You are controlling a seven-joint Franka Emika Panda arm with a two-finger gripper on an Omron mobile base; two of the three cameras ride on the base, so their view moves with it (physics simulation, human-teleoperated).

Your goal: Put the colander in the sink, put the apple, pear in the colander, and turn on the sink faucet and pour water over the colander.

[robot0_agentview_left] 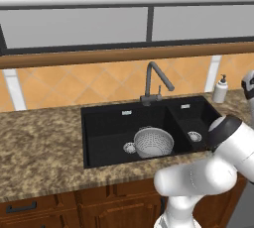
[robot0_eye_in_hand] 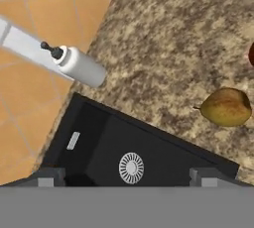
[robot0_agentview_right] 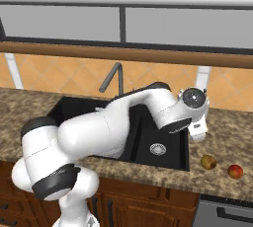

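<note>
gripper (robot0_eye_in_hand: 124, 176) hangs over the small basin w/ fingers wide apart, holding nothing. pear (robot0_agentview_right: 208, 162) and apple (robot0_agentview_right: 235, 171) wait on the counter (robot0_agentview_right: 217, 122) right of the sink (robot0_agentview_left: 106, 123), probably next to grab. colander (robot0_agentview_left: 154, 142) already in big basin, under faucet (robot0_agentview_left: 155, 81); tile wall behind.

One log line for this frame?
colander: in sink large basin | pear, apple: on counter | gripper: open, above small basin | faucet: off
</note>
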